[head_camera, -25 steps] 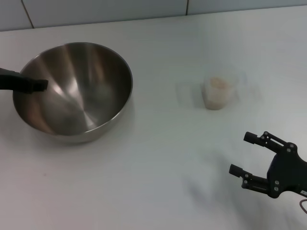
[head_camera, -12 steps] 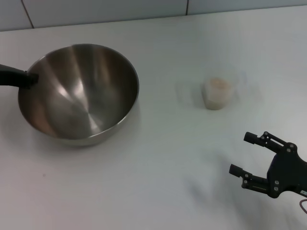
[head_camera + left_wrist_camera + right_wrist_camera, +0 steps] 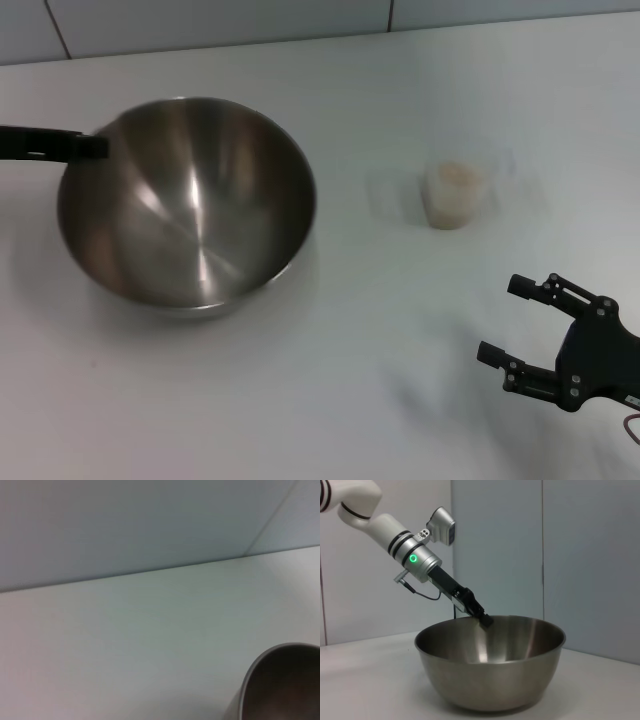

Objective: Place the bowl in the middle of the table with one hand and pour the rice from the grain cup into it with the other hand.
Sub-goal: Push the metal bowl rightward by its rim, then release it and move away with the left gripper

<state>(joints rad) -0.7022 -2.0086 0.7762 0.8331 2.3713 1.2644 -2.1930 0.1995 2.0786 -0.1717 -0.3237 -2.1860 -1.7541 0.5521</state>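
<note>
This looks like a robot lab or test room, not a home kitchen. The table (image 3: 350, 400) is a plain white matte top, and behind it stand flat pale grey wall panels (image 3: 590, 555) with thin seams between them, bare of shelves or tiles. A silver-and-white arm (image 3: 395, 535) with black bands, a glowing green ring light (image 3: 413, 558), a small camera box (image 3: 442, 526) and a loose black cable (image 3: 427, 596) reaches over the table. The only kitchen things are a steel bowl (image 3: 190, 200) and a small plastic cup (image 3: 455, 195) of rice (image 3: 458, 174), set out like props on a bench.
</note>
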